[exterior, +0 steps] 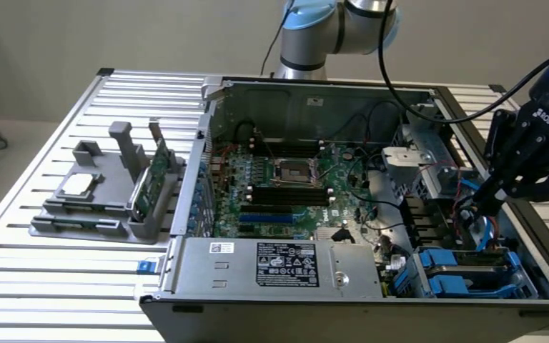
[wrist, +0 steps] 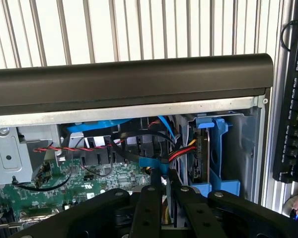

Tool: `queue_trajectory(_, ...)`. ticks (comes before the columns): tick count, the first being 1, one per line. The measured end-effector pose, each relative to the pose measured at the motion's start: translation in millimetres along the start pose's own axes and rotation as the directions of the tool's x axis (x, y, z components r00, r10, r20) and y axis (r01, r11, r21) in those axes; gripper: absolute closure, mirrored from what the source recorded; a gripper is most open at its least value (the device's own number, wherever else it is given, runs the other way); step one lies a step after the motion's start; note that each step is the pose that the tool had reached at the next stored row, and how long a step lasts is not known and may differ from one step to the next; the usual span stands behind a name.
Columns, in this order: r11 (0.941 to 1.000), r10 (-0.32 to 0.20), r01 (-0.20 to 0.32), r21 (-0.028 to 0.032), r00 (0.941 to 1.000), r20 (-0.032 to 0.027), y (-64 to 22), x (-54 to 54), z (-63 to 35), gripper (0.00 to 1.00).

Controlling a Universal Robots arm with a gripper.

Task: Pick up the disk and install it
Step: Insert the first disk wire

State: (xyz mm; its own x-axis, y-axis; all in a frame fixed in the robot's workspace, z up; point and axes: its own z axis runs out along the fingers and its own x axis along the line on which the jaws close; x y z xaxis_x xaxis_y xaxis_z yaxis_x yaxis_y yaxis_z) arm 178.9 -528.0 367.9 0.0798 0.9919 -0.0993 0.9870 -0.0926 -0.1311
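The computer case (exterior: 255,318) lies open on the slatted metal surface (exterior: 55,286), taking up most of its middle and the exterior view's right side. Its motherboard (exterior: 294,179) faces up, and a silver power supply (exterior: 284,264) sits along the case wall nearest the surface's near edge.

The disk (exterior: 470,266) is inside the case, in the blue-framed bay at the case corner nearest the surface's near edge on the exterior view's right. In the wrist view the disk (wrist: 202,156) stands on edge inside that blue carrier, with red and yellow wires running just beside it.

The gripper (exterior: 497,196) hangs over that same end of the case, its black fingers (exterior: 489,193) pointing down into the bundle of cables a little short of the disk bay — near the disk but apart from it. From the wrist camera the gripper (wrist: 165,186) has its two fingers (wrist: 149,208) drawn close together with only a narrow slit between them; whether they are fully closed, or pinching anything, I cannot tell.

Towards the surface's edge on the exterior view's left stands a grey holder (exterior: 103,214) — it carries a small square chip (exterior: 79,184) and an upright green card (exterior: 151,187), both well apart from the gripper.
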Motion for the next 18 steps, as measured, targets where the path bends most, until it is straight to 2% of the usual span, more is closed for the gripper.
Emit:
queue_trajectory(6,1.0000,0.002,-0.002,0.0002,1.0000,-0.0001,-0.3,-0.1,-0.4,0.83)
queue_trajectory(10,1.0000,0.003,-0.003,0.0003,1.0000,-0.0002,-3.5,-0.8,-2.5,0.83)
queue_trajectory(15,1.0000,0.003,-0.003,0.0004,1.0000,-0.0004,-11.8,-2.0,-5.9,0.83)
queue_trajectory(18,1.0000,0.003,-0.003,0.0004,1.0000,-0.0004,-20.1,-2.9,-6.2,0.83)
